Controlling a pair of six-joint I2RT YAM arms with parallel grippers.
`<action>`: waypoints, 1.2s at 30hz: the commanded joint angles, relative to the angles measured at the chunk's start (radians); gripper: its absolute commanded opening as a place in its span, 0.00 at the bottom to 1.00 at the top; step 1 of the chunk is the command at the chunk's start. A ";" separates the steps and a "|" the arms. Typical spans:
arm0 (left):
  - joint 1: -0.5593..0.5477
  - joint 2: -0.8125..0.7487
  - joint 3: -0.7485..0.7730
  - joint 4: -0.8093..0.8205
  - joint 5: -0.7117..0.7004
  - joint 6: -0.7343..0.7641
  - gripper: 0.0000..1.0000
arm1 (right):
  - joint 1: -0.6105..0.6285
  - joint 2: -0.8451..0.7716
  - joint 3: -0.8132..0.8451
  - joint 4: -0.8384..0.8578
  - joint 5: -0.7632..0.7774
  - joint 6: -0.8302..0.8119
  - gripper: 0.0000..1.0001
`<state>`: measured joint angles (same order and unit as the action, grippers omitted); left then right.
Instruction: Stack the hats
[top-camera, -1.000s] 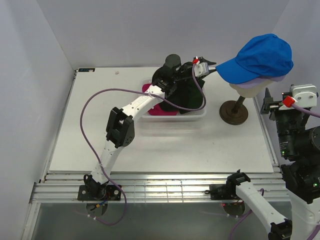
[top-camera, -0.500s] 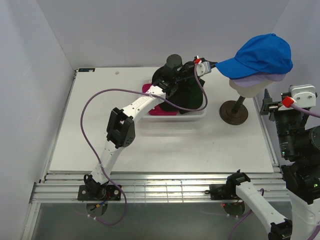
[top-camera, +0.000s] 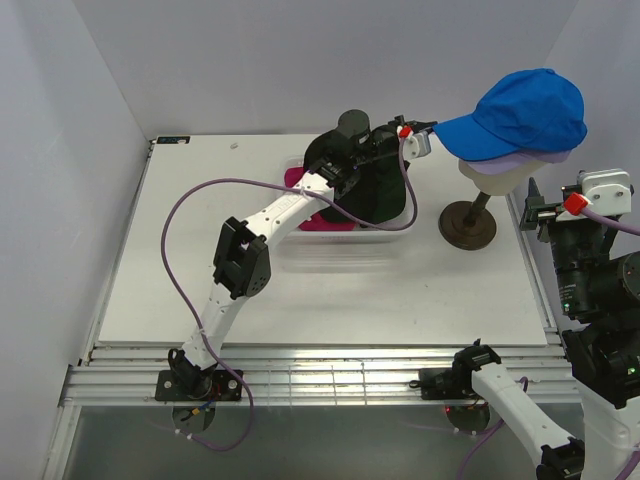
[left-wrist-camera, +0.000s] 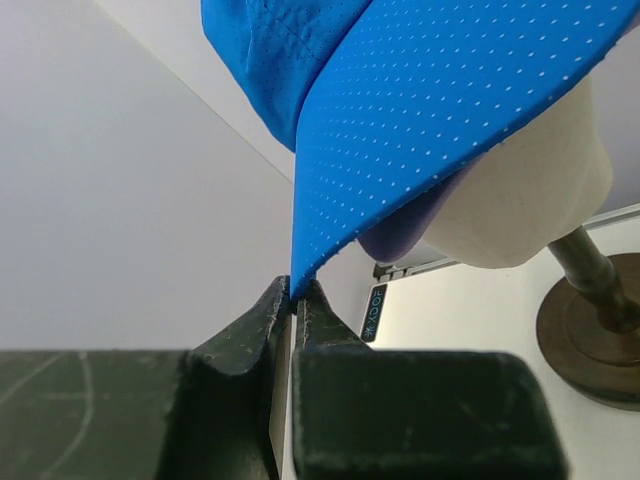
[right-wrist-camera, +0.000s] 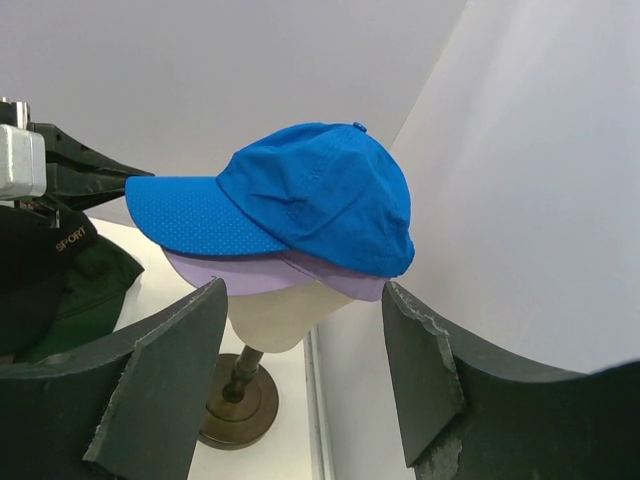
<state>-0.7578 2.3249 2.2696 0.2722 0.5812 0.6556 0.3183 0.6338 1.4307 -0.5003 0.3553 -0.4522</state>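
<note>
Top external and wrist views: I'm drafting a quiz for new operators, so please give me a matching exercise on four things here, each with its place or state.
Column A
1. blue cap
2. lavender cap
3. left gripper
4. right gripper

Column B
a. open, holding nothing
b. topmost on the mannequin head
c. shut on the tip of the blue cap's brim
d. on the mannequin head, under another cap

Pairs: 1-b, 2-d, 3-c, 4-a
</note>
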 joint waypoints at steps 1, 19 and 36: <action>-0.021 -0.101 0.024 -0.021 -0.037 0.087 0.02 | 0.002 0.004 0.020 0.011 -0.012 0.010 0.69; -0.057 -0.139 0.054 -0.188 -0.132 0.141 0.00 | 0.002 0.018 0.030 0.000 -0.026 0.014 0.68; -0.100 -0.165 0.065 -0.298 -0.245 0.176 0.00 | 0.002 0.030 0.031 -0.006 0.020 0.024 0.68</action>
<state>-0.8349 2.2608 2.3070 0.0219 0.3656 0.8127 0.3183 0.6487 1.4307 -0.5251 0.3328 -0.4480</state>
